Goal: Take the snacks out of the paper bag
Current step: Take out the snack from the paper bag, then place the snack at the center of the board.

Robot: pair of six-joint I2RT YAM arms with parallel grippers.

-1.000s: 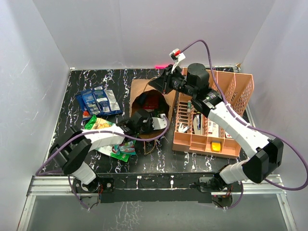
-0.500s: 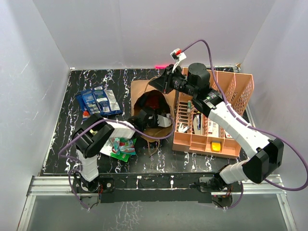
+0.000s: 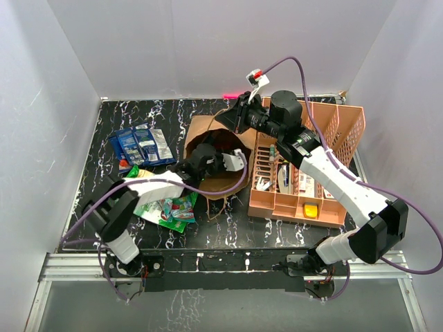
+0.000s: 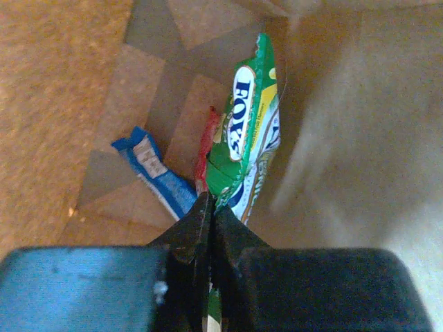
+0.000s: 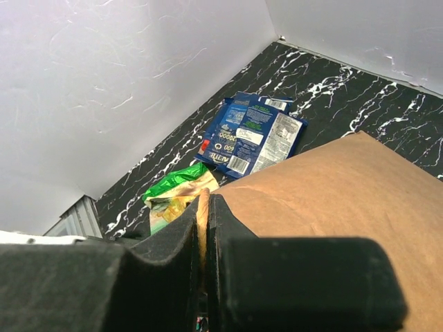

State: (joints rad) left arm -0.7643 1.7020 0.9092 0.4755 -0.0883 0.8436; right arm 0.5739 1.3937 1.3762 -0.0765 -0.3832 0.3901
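Inside paper bag (image 3: 202, 130), clamps green packet (image 4: 246, 131) in left gripper (image 4: 210, 207); pinches bag handle tight with right gripper (image 5: 205, 200). Judges task partly done: finds several snacks (image 3: 142, 145) already out, left of bag; leaves blue packet (image 4: 156, 176) and red packet (image 4: 206, 149) inside.

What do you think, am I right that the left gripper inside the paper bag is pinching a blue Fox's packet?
Not quite: the left wrist view shows the left gripper inside the paper bag pinching a green Fox's packet; the blue packet lies ungripped nearby.
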